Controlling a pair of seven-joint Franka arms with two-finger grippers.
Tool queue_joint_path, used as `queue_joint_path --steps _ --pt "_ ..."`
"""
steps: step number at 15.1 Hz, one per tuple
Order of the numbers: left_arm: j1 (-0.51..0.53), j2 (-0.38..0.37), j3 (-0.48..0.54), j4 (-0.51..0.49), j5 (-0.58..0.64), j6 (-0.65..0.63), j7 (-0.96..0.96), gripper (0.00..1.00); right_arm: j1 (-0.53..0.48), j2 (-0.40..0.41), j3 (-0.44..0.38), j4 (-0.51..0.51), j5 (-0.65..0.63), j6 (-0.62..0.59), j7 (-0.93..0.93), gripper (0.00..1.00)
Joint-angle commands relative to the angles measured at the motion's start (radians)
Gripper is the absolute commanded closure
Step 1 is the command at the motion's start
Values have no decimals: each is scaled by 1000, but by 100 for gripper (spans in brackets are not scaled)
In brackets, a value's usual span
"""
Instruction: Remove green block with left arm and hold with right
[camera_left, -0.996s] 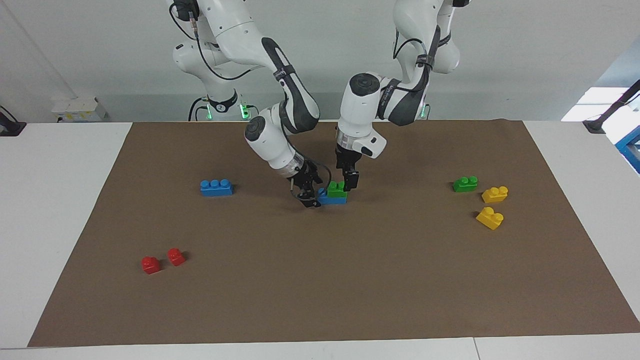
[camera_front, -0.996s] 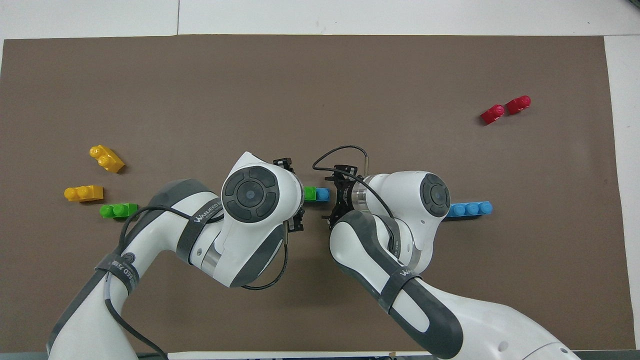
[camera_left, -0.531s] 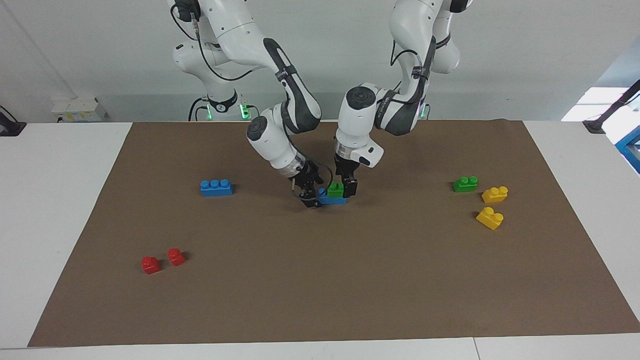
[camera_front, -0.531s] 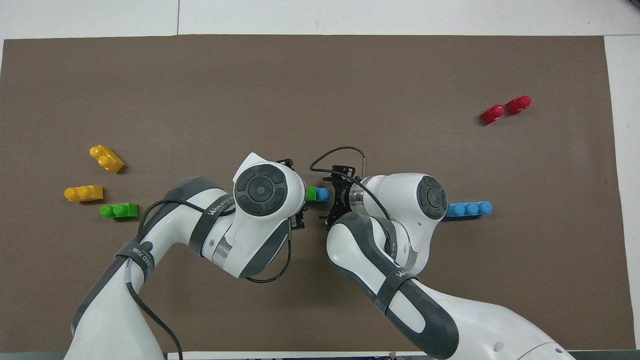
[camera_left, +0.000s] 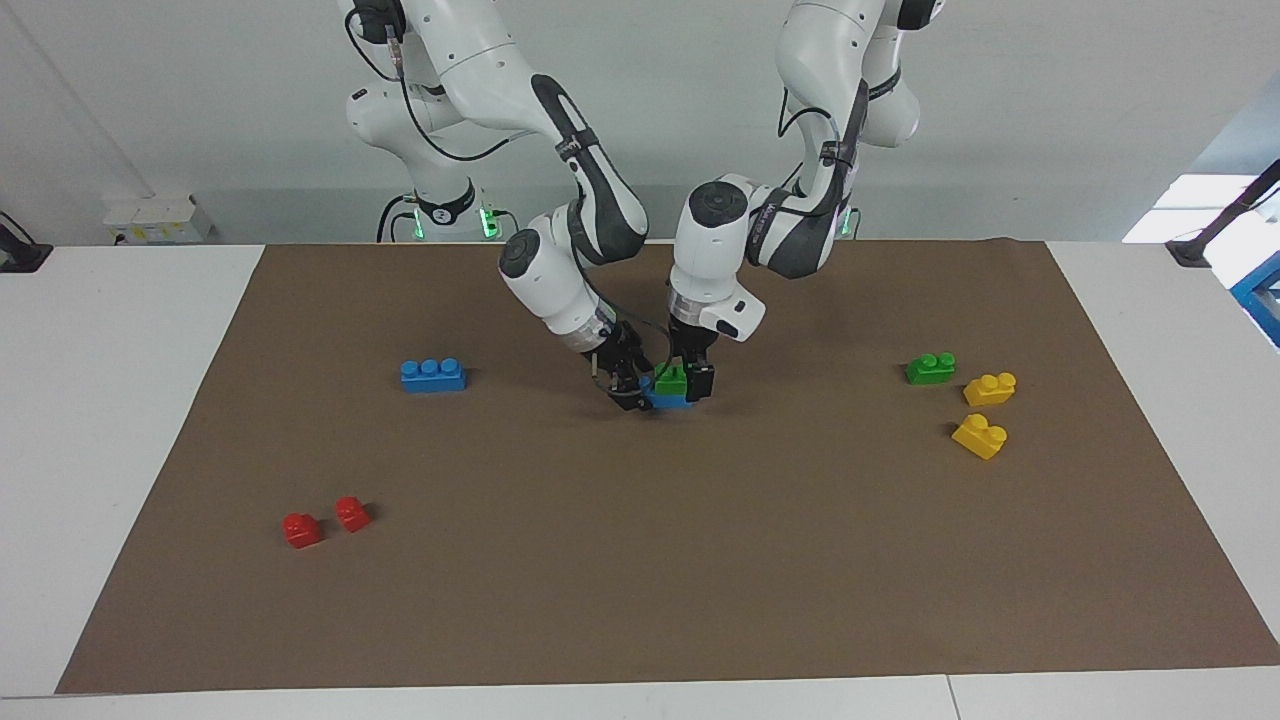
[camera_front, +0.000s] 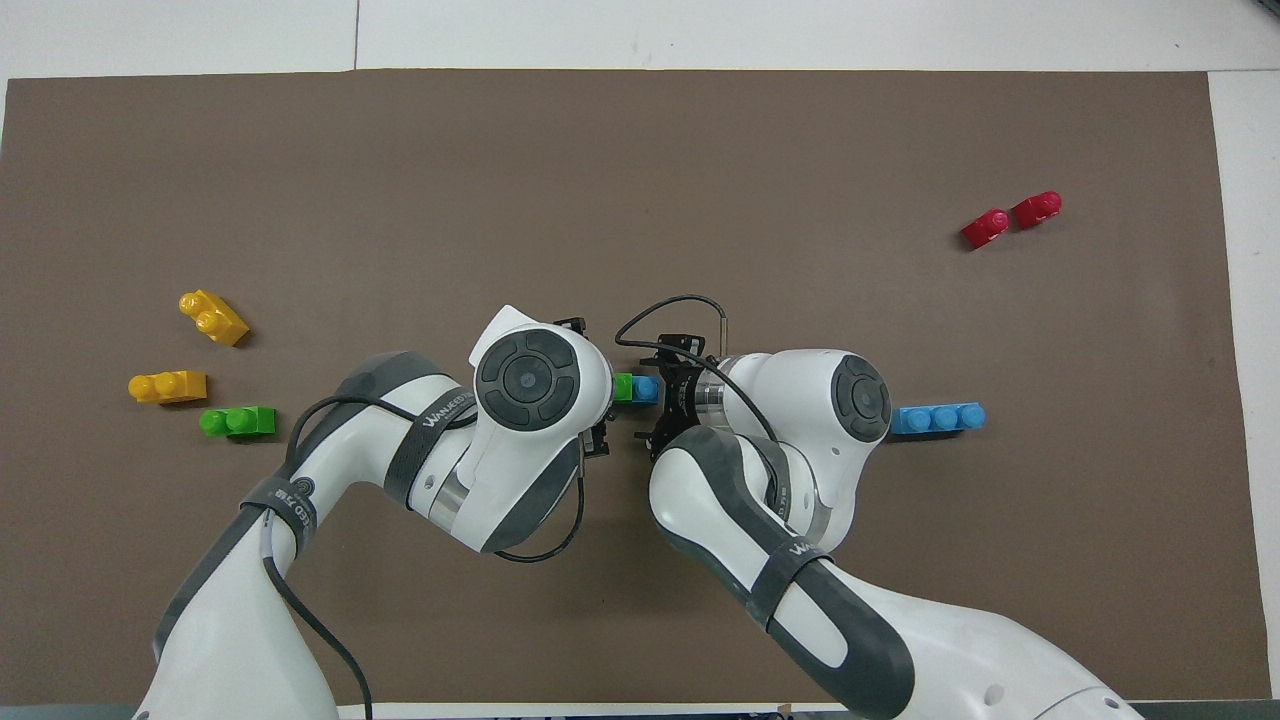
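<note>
Green block stacked on a blue brick mid-table, left hand down around the green block, still open, right hand low at the blue brick's end, grip on it unclear

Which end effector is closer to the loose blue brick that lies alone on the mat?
Right. The right end effector is at the stacked green block, on the side toward the lone blue brick. The left end effector is at the green block's other end.
</note>
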Motion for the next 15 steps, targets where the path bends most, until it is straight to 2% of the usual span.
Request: queue_joint_path --steps 1,4,11,12,13,14,15 --pt "-20 8 16 5 22 11 -27 0 10 9 2 3 40 26 -53 55" --pt "-20 8 16 4 22 11 -27 0 10 9 2 3 40 24 -55 99" --pt "-19 8 18 0 23 13 -27 0 11 9 2 2 40 26 -56 100" --pt "-20 8 18 0 23 13 -27 9 11 9 2 2 40 26 -56 100" --pt "-20 8 18 0 23 13 -27 32 11 9 2 2 40 26 -56 100" --pt "-20 8 18 0 23 13 -27 60 11 9 2 2 40 26 -56 100" --pt "-20 8 16 0 23 16 -20 100 11 9 2 2 40 26 -56 100"
